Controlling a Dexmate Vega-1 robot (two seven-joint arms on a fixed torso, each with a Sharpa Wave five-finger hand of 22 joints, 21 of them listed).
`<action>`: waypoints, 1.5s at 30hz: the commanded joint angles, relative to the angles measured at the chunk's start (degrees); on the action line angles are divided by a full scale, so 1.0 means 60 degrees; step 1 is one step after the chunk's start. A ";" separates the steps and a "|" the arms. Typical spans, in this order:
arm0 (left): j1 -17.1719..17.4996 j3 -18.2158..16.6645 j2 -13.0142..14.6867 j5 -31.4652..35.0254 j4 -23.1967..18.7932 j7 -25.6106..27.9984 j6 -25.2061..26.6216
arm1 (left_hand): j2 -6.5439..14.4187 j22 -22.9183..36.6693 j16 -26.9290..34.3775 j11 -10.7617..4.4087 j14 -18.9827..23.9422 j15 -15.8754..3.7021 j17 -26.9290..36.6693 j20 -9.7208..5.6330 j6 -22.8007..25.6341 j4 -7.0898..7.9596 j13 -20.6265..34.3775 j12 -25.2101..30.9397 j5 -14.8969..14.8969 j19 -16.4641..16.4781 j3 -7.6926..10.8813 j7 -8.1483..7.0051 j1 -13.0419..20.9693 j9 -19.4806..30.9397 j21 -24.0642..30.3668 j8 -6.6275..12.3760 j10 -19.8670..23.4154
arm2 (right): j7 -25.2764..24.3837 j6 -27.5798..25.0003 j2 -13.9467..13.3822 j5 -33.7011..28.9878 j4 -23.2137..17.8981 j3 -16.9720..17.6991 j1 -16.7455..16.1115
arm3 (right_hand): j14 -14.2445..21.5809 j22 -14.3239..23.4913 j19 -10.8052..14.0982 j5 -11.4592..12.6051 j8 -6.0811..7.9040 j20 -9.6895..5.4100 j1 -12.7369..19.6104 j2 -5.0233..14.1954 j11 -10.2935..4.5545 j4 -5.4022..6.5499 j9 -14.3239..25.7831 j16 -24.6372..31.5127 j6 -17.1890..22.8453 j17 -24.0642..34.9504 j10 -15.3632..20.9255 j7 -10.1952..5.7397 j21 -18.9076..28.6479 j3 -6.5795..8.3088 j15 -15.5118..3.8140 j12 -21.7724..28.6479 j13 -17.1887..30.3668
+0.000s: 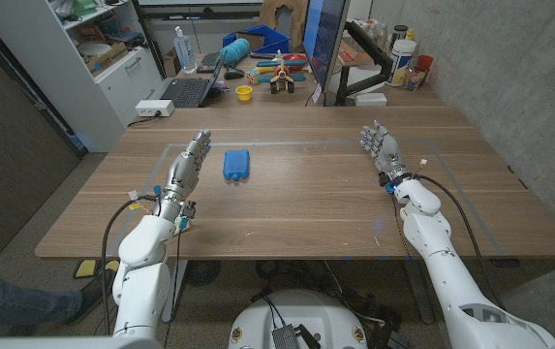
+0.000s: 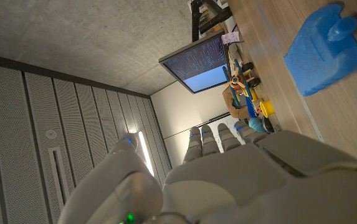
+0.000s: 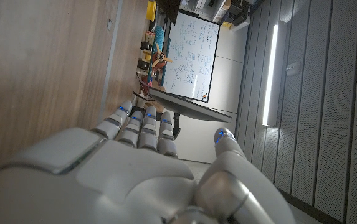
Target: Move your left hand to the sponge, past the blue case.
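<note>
One blue, roughly rectangular object (image 1: 236, 163) lies on the wooden table (image 1: 306, 204), left of centre. In the left wrist view the blue object (image 2: 324, 46) has a rough surface and a raised bump, and I cannot tell whether it is the case or the sponge. My left hand (image 1: 185, 170) stands just to its left, a short gap away, fingers straight and apart, holding nothing. The left hand's palm (image 2: 240, 180) shows close up in its wrist view. My right hand (image 1: 382, 150) is at the right side of the table, fingers spread and empty, its palm (image 3: 128, 168) also showing.
Behind the table stands a second desk with a laptop (image 1: 188, 90), a yellow cup (image 1: 244, 93), toys and a lit monitor (image 1: 327, 44). A white shelf unit (image 1: 103, 58) is at the far left. A person's leg (image 1: 11, 308) shows at the bottom left.
</note>
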 commanded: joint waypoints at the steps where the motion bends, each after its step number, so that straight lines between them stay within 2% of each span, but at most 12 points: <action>1: 0.0361 -0.0145 -0.0053 0.0145 -0.0293 0.0190 -0.0008 | -0.0010 0.0029 0.0083 -0.0020 0.0061 -0.0022 0.0040 0.0094 0.0055 -0.0075 0.0028 0.0044 -0.0005 -0.0036 0.0043 0.0060 0.0133 0.0051 0.0091 0.0063 0.0084 | 0.0030 0.0070 0.0021 0.0073 0.0054 0.0060 0.0043 | 0.0101 0.0034 0.0033 0.0034 -0.0009 0.0076 0.0062 0.0103 0.0011 0.0026 0.0032 -0.0021 0.0112 0.0027 0.0077 -0.0029 -0.0042 -0.0046 -0.0040 0.0003 0.0054; 20: 0.0649 -0.0315 -0.0035 0.0615 -0.0610 0.0486 0.0037 | 0.0016 0.0031 0.0086 0.0005 0.0122 -0.0045 0.0039 0.0131 0.0141 -0.0147 0.0029 0.0053 -0.0029 -0.0043 0.0064 0.0029 0.0273 0.0053 0.0087 0.0070 0.0154 | 0.0062 0.0129 0.0025 0.0148 0.0236 0.0183 0.0113 | 0.0110 0.0036 0.0032 0.0035 -0.0010 0.0081 0.0066 0.0115 0.0004 0.0002 0.0032 -0.0024 0.0132 0.0024 0.0111 -0.0049 -0.0086 -0.0085 -0.0041 0.0008 0.0055; 27: 0.0745 -0.0291 0.0030 0.1458 -0.0720 0.0937 -0.0160 | 0.0023 0.0031 0.0083 -0.0009 0.0128 -0.0047 0.0039 0.0141 0.0154 -0.0167 0.0029 0.0047 -0.0035 -0.0048 0.0070 0.0016 0.0312 0.0054 0.0086 0.0067 0.0154 | 0.0074 0.0170 0.0031 0.0158 0.0300 0.0226 0.0133 | 0.0115 0.0036 0.0033 0.0036 -0.0010 0.0085 0.0064 0.0116 0.0014 -0.0004 0.0032 -0.0024 0.0137 0.0024 0.0117 -0.0060 -0.0097 -0.0097 -0.0038 0.0009 0.0055; 45: 0.1125 -0.0490 0.0050 0.1653 -0.1170 0.1031 -0.0142 | 0.0043 0.0032 0.0078 -0.0003 0.0159 -0.0060 0.0040 0.0165 0.0220 -0.0229 0.0030 0.0043 -0.0057 -0.0032 0.0087 -0.0003 0.0431 0.0056 0.0092 0.0069 0.0186 | 0.0059 0.0193 0.0053 0.0155 0.0357 0.0263 0.0118 | 0.0118 0.0038 0.0032 0.0036 -0.0011 0.0090 0.0060 0.0131 0.0004 -0.0019 0.0033 -0.0027 0.0153 0.0025 0.0121 -0.0059 -0.0132 -0.0131 -0.0042 0.0003 0.0055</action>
